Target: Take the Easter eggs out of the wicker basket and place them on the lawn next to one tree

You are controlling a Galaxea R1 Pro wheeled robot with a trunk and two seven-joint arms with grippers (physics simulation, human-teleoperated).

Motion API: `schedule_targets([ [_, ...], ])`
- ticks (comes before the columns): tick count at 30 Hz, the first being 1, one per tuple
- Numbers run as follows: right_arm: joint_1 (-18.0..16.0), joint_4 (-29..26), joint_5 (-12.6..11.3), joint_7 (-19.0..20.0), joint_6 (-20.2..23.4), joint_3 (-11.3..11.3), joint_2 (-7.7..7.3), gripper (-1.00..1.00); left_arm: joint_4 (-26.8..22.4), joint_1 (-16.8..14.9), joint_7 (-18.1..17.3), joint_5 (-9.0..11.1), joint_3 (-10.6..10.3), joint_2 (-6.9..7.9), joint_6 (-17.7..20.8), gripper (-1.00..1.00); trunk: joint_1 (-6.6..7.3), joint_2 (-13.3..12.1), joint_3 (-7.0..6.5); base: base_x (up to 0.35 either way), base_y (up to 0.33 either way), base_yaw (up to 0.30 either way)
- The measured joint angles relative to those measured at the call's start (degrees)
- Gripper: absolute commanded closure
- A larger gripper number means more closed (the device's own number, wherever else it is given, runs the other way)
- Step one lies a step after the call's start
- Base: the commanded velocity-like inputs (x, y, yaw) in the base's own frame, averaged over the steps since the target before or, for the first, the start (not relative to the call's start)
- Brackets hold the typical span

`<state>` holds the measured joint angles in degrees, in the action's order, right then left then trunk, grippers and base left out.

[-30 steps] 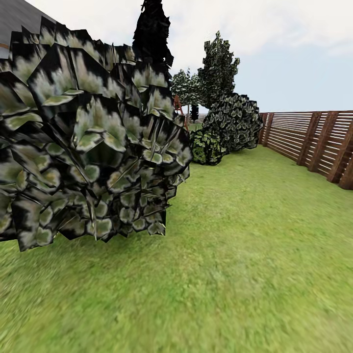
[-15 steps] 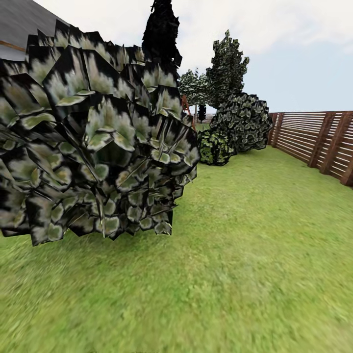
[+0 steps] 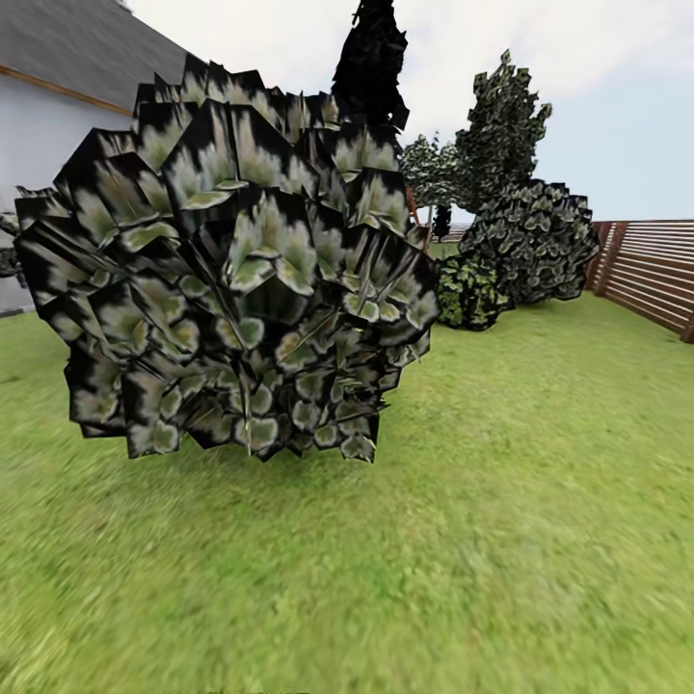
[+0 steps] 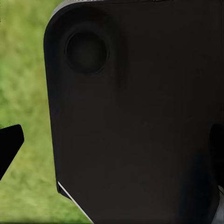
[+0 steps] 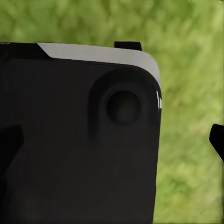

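Observation:
The lawn [image 3: 540,501] spreads out in front of me as mottled green grass. The three Easter eggs, the wicker basket and the thick-trunked tree are out of view. In the left wrist view my left gripper [image 4: 112,144] is open, one black fingertip [image 4: 9,144] over grass, and a dark panel of my own body lies behind the gap. My right gripper [image 5: 112,140] is open too in its wrist view, a fingertip [image 5: 217,140] over grass and the same kind of dark panel behind it.
A big rounded leafy bush [image 3: 241,280] stands close ahead at the left. Further bushes [image 3: 525,246] and thin dark-leaved trees [image 3: 501,120] stand behind it. The slatted wooden fence [image 3: 651,275] runs along the right. A white house wall [image 3: 39,183] is at the far left.
The whole head view has swung left, so the near bush and fence sit further right in the picture and the house wall has come into view. This is camera motion.

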<state>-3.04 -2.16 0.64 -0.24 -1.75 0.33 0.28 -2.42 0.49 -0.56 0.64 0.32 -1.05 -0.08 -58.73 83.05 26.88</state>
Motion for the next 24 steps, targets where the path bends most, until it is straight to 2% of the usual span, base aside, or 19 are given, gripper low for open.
schedule_targets([
  [24,0.0,0.0,0.05,-0.23,0.0,-0.03,0.12,-1.0,0.07,0.0,0.01,0.0,0.0,0.0,0.24,-1.0,0.0,0.0,0.0,0.0,0.0,0.293],
])
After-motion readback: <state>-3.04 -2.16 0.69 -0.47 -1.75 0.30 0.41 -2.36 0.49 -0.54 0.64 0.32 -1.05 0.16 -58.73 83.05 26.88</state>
